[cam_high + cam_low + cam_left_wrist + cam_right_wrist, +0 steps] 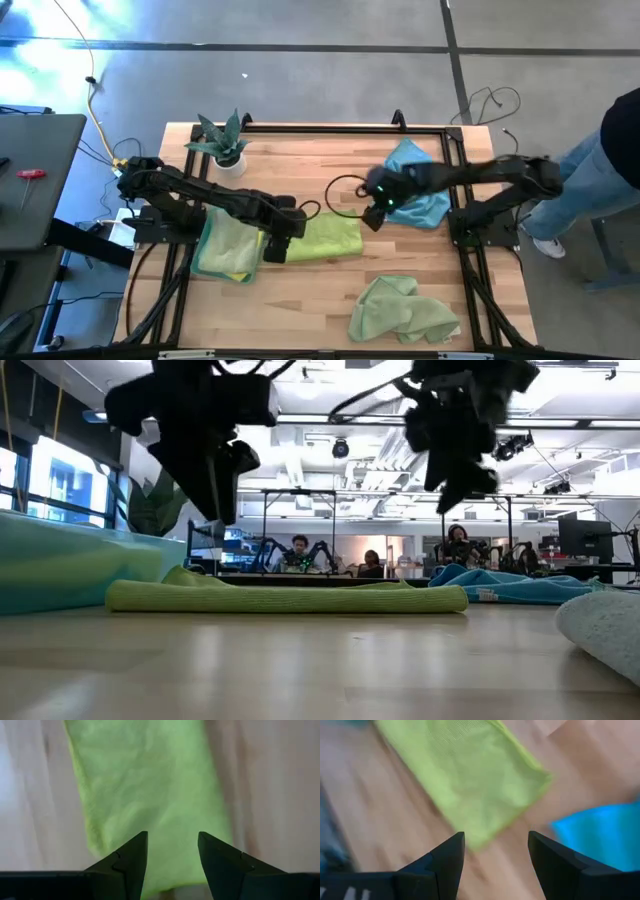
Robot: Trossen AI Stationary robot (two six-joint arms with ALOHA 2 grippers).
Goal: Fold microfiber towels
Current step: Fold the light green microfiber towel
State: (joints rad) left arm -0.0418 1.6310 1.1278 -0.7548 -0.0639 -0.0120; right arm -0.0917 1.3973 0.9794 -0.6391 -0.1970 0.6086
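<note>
A lime-green microfiber towel (322, 238) lies folded into a flat strip on the middle of the table, also seen in the low view (290, 597). My left gripper (275, 248) hovers open just above its left end (150, 785), with nothing between the fingers (172, 837). My right gripper (374, 218) hangs open above the strip's right end (470, 775), also with nothing between its fingers (496, 837). A sky-blue towel (415, 195) lies rumpled to the right, and a pale green one (400, 310) lies crumpled near the front edge.
A stack of folded towels (228, 250), pale green on top, sits under my left arm. A small potted plant (225, 145) stands at the far left. A black cable loop (345, 195) hangs from my right gripper's wrist. A person (600, 170) stands beyond the table's right edge.
</note>
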